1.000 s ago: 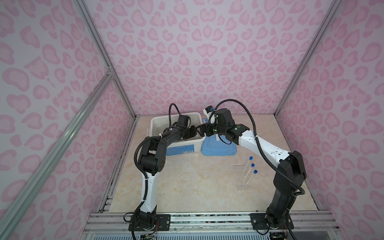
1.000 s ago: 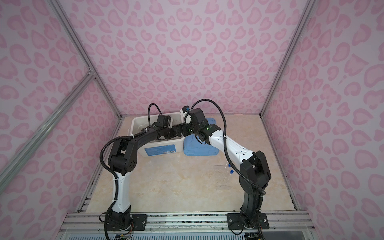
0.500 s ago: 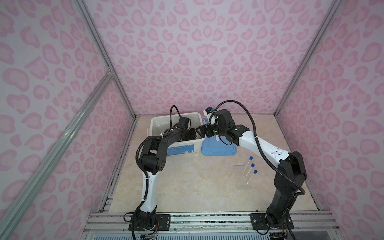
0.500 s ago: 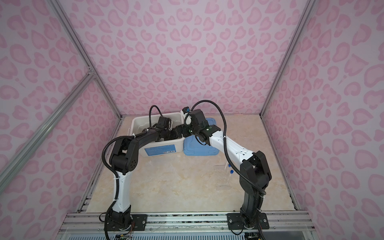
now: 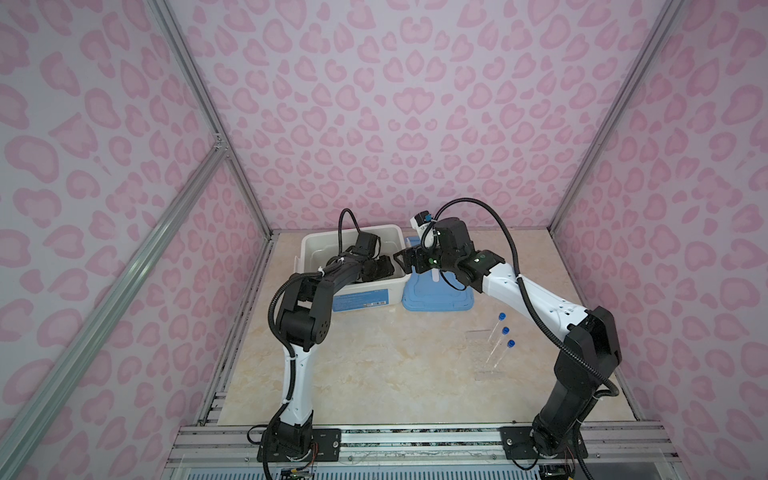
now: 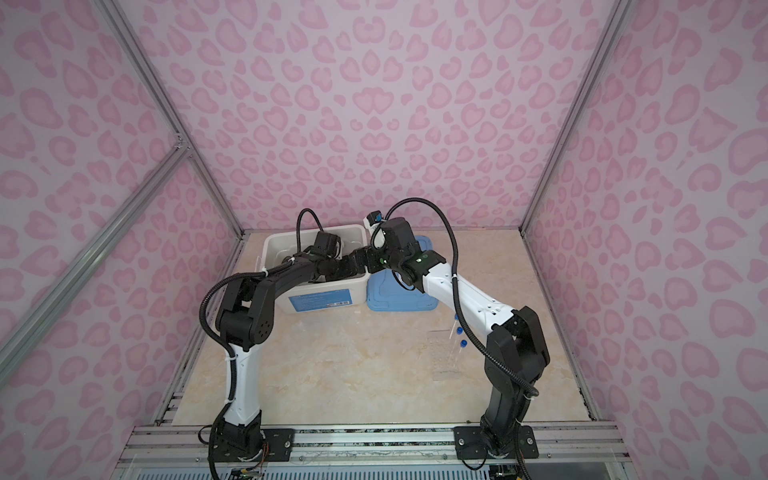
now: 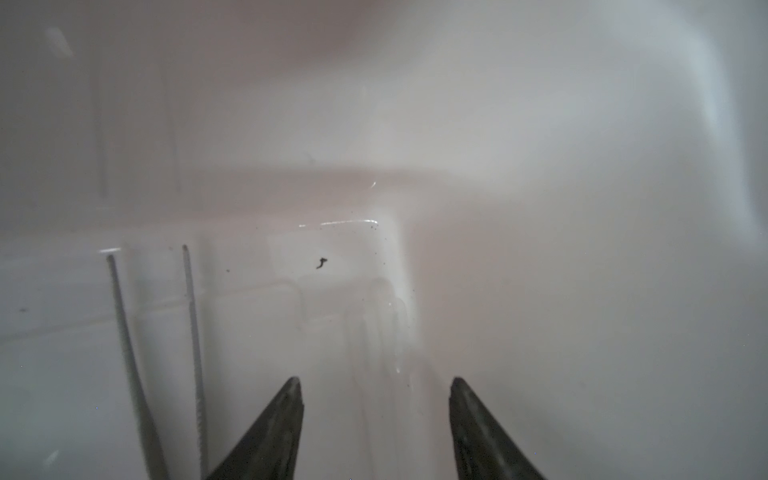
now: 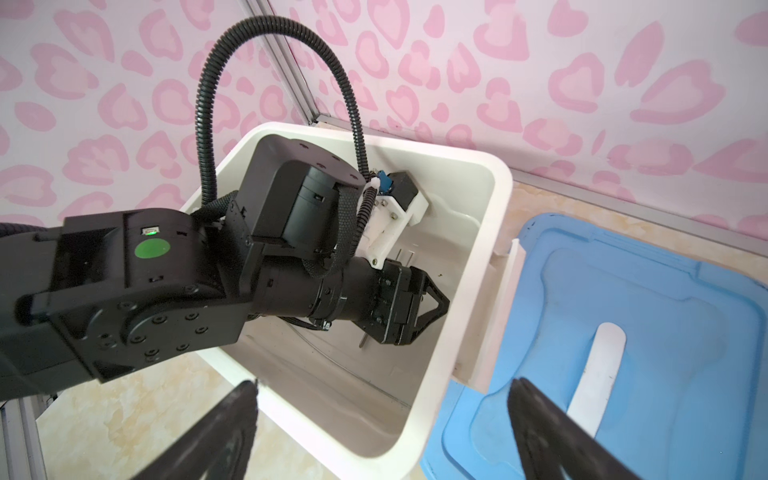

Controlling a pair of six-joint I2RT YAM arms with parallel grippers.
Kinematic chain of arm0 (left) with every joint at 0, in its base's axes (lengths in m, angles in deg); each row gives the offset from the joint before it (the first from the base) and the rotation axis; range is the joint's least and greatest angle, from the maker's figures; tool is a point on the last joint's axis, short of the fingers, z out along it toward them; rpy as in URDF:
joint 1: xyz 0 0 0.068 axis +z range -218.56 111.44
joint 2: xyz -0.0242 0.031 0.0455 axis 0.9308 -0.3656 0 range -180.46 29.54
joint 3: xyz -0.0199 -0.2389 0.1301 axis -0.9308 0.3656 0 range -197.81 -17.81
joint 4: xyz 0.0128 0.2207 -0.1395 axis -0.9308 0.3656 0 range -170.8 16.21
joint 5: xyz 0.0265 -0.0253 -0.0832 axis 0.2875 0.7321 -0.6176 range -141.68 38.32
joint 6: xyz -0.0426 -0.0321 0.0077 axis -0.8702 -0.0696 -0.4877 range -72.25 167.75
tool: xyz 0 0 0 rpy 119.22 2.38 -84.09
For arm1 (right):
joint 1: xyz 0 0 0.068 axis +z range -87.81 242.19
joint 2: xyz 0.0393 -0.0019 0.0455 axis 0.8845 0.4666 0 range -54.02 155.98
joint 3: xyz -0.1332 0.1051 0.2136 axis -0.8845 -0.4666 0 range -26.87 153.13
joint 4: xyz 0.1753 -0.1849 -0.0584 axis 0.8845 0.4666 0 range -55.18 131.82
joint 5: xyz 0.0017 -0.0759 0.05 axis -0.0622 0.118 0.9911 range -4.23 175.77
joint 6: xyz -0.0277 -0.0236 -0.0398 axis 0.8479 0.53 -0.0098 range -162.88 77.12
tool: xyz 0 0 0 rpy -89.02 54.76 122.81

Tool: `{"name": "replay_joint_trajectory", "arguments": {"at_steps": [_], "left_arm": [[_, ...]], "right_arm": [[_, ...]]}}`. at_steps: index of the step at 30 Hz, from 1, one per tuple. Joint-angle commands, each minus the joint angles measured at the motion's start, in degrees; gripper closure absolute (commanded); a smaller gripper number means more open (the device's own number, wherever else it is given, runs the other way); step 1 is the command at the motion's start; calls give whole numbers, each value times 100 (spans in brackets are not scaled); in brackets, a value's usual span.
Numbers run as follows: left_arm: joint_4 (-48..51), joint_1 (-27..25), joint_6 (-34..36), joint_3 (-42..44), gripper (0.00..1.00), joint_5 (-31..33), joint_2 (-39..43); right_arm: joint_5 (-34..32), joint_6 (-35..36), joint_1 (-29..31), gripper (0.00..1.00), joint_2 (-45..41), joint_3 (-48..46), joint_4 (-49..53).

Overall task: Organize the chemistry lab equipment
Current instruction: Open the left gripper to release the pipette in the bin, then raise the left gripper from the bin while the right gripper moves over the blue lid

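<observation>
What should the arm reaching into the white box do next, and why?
Probably lift the left gripper out of the white bin: its jaws stand apart with nothing between them, and the metal tweezers lie on the bin's floor beside it.

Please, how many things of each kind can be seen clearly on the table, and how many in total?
Blue-capped tubes: 3
Clear rack: 1
White bin: 1
Blue lid: 1
Metal tweezers, in the bin: 1
Total: 7
</observation>
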Motion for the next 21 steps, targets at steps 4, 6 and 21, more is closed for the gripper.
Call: {"name": "replay_joint_trajectory", "arguments": {"at_steps": [4, 6, 21], "left_arm": [[122, -5, 61, 86, 18, 228, 730], [128, -4, 61, 131, 6, 278, 944], [344, -3, -165, 1002, 2, 52, 3431]], "right_arm": [[-116, -47, 11, 5, -158, -82, -88], [-170, -52, 7, 5, -244, -119, -104], [-169, -581, -576, 4, -1406, -820, 194]]}}
